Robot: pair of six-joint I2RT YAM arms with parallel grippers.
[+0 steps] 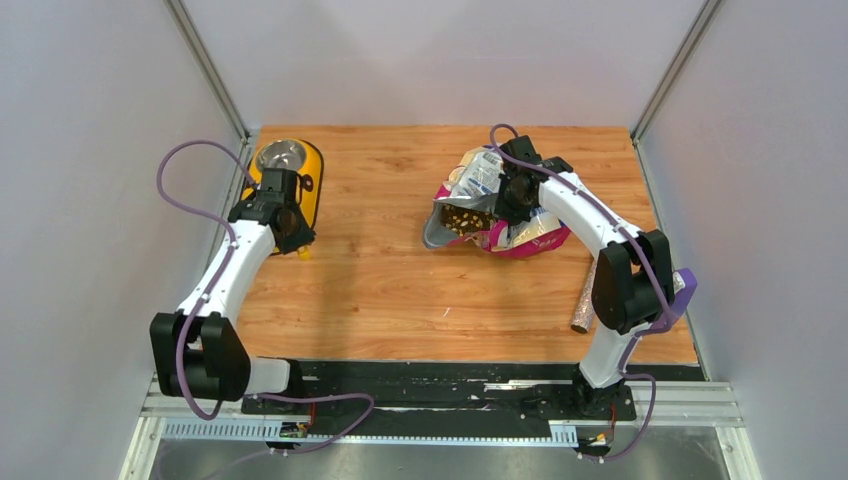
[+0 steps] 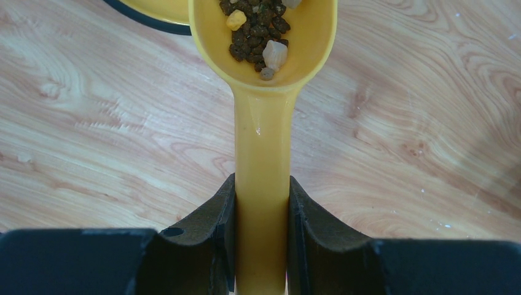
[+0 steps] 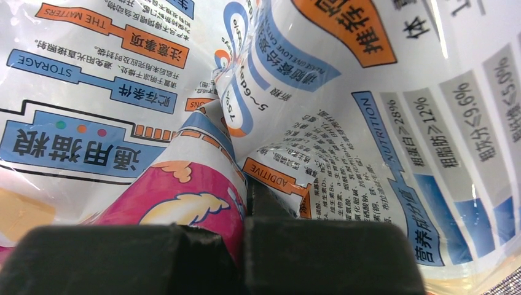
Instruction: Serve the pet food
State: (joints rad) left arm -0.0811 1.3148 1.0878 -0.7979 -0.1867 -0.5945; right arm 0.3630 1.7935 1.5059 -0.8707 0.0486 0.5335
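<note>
My left gripper [image 2: 261, 184] is shut on the handle of a yellow scoop [image 2: 262, 129]. The scoop's head holds a heap of the pet food [image 2: 255, 31], brown pellets with a few pale bits. It hovers over the wooden table just short of the yellow bowl stand [image 2: 156, 9]. From above, that gripper [image 1: 290, 228] sits beside the stand with its steel bowl [image 1: 283, 155]. My right gripper [image 3: 246, 190] is shut on a fold of the glossy pink, blue and white bag [image 3: 368, 123]. The bag [image 1: 520, 238] lies open towards the left, with kibble [image 1: 462, 218] showing in its mouth.
A slim speckled tube [image 1: 585, 300] lies on the table at the right, next to the right arm's elbow. Grey walls close the table on the left, right and back. Bare wood [image 1: 380, 260] lies between the bowl stand and the bag.
</note>
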